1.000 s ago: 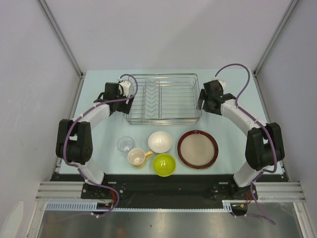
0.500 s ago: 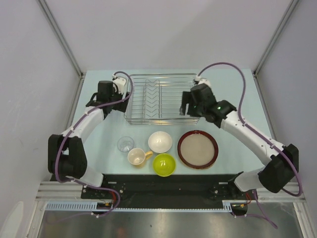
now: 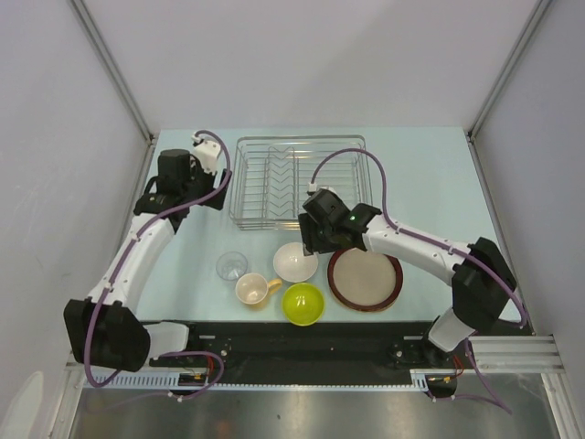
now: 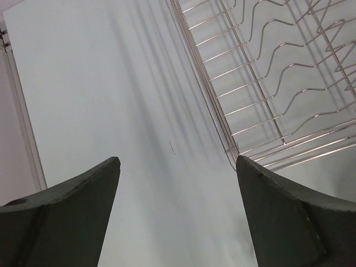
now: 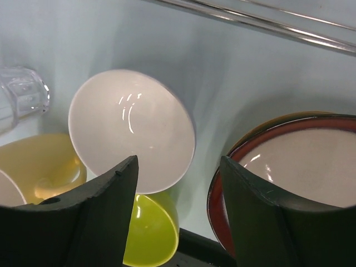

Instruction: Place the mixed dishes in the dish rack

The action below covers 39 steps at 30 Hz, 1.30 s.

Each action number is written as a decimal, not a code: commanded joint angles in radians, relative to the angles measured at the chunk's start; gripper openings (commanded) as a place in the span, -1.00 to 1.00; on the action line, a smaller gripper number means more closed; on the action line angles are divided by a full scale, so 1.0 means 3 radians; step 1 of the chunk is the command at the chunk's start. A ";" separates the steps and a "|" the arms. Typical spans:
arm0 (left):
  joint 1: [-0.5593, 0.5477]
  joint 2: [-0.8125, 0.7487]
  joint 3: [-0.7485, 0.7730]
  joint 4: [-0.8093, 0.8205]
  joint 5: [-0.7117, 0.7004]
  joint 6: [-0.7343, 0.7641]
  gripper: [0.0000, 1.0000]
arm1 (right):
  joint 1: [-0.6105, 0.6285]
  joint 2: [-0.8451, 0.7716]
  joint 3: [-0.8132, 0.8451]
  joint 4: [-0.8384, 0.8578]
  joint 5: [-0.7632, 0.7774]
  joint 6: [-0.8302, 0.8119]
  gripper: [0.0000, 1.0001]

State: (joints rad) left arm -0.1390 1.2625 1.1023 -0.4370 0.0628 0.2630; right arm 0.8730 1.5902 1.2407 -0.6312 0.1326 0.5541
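We see the right gripper (image 5: 178,160) released, jaws apart and holding nothing, hanging above the gap between the white bowl (image 5: 130,128) and the dark-red-rimmed beige plate (image 5: 295,161), just in front of the wire dish rack (image 3: 265,219). Our left gripper (image 4: 178,161) is spread wide too, over the pale desk (image 3: 430,174) beside the rack's left wall. All the dishes we can make out sit on the desk in front of the rack, with the clear glass (image 3: 231,265), the tan-yellow mug (image 3: 252,289) and the lime-green bowl (image 3: 303,303) clustered near the white bowl.
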 commanded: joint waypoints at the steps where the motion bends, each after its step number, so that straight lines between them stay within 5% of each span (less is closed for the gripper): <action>1: 0.0019 -0.0189 0.0125 -0.0123 0.0077 0.0100 0.81 | 0.0025 0.0043 -0.0050 0.0074 -0.0022 -0.0001 0.30; 15: 0.0019 -0.0179 0.0217 -0.0169 0.0082 0.0079 0.81 | 0.0045 0.0313 -0.0301 0.0350 -0.0166 -0.0006 0.13; 22: 0.0019 -0.0189 0.0212 -0.0169 0.0082 0.0069 0.81 | 0.0045 0.0472 -0.0337 0.0503 -0.0268 0.0024 -0.38; 29: 0.0019 -0.0174 0.0207 -0.0144 0.0092 0.0059 0.81 | 0.0010 0.0411 -0.0337 0.0488 -0.0248 0.0024 -0.64; 33: 0.0019 -0.0169 0.0227 -0.0169 0.0194 0.0044 0.81 | -0.0011 0.0375 -0.0337 0.0488 -0.0248 0.0014 -0.45; 34: 0.0019 -0.0164 0.0263 -0.0250 0.0266 0.0044 0.81 | -0.0016 0.0380 -0.0337 0.0488 -0.0243 0.0024 -0.14; 37: -0.0037 -0.0113 0.0441 -0.0679 0.0766 0.0140 0.80 | -0.0026 0.0380 -0.0337 0.0488 -0.0207 0.0040 0.18; 39: -0.0124 -0.0041 0.0544 -0.1036 0.1006 0.0258 0.79 | -0.0031 0.0385 -0.0337 0.0488 -0.0191 0.0040 0.18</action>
State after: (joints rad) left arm -0.1429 1.2316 1.1664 -0.5743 0.1738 0.2821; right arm 0.8700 1.7298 1.1385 -0.4995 0.0628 0.5598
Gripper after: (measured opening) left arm 0.905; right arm 0.581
